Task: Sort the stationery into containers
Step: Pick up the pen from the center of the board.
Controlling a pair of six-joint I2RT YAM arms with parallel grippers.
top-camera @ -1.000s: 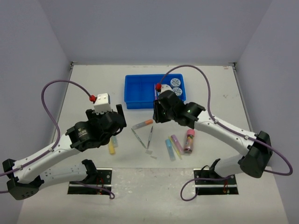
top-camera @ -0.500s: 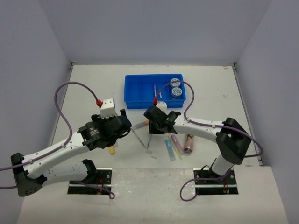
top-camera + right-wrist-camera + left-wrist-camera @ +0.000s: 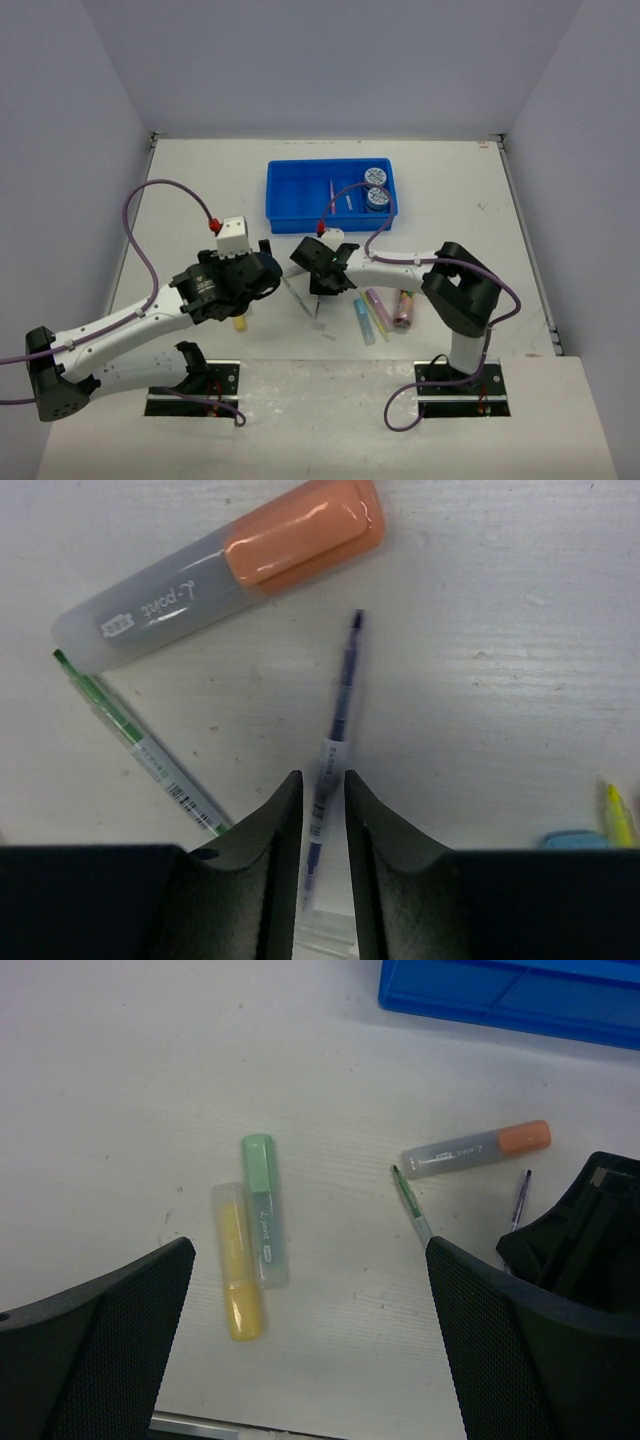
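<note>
The left wrist view shows a translucent yellow marker (image 3: 236, 1280) touching a green-capped marker (image 3: 263, 1210) beneath the wide-spread left gripper (image 3: 308, 1250); the top view mostly hides them. The right wrist view shows the right gripper (image 3: 322, 790) narrowly apart astride a thin purple pen (image 3: 335, 715), near an orange-capped grey marker (image 3: 220, 575) lettered "point" and a barcoded thin green pen (image 3: 140, 745). Only the top view shows the whole blue plastic tray (image 3: 300, 195).

The blue tray (image 3: 285, 222) holds two patterned discs (image 3: 376, 175) (at its right end) and a thin pen (image 3: 333, 190); before it lie flat a yellow marker (image 3: 238, 1275) beside a green marker (image 3: 264, 1210), an orange-capped marker (image 3: 230, 570), a green pen (image 3: 140, 745), a purple pen (image 3: 335, 750) and a pink tube (image 3: 406, 307)
</note>
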